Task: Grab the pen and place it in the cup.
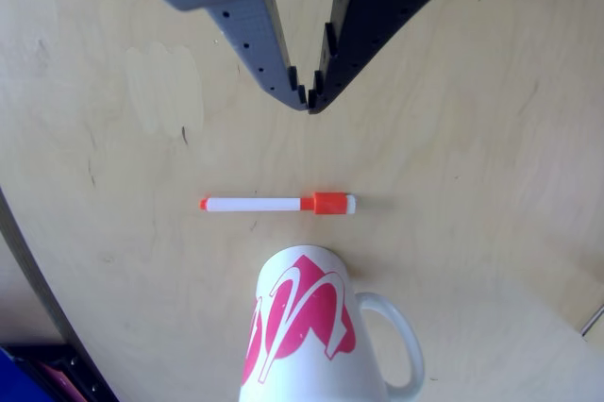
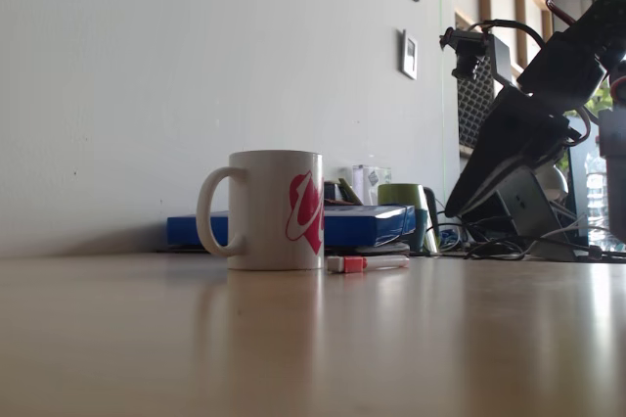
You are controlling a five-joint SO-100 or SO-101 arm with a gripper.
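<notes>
Other view, looking down past your arm: your gripper (image 1: pixel 308 100) comes in from the top edge, one grey finger (image 1: pixel 247 39) on the left and one dark finger (image 1: pixel 363 39) on the right, and their tips meet at a point with only a sliver between them, so the jaws stand nearly closed and hold nothing. Below those tips, well apart from them, the pen (image 1: pixel 278 204) lies flat on the pale wooden table (image 1: pixel 491 194), running left to right across the picture, its small orange tip at the left end and its orange-red cap at the right, the cap finishing in white. Just below the pen stands the cup (image 1: pixel 316 336), a white mug with a pink-red swirl on the side that faces you and its loop handle pointing to the right; the rim sits close to the pen, but you cannot tell from here whether they touch. In the fixed view, low at table height, you see the cup (image 2: pixel 264 209) upright with its handle to the left, and the pen (image 2: pixel 367 263) lying on the table (image 2: pixel 313 348) just beside its base on the right. Your gripper (image 2: pixel 468 204) hangs at the far right, off the table surface, with a blue box (image 2: pixel 367 224) behind the cup against the wall.
</notes>
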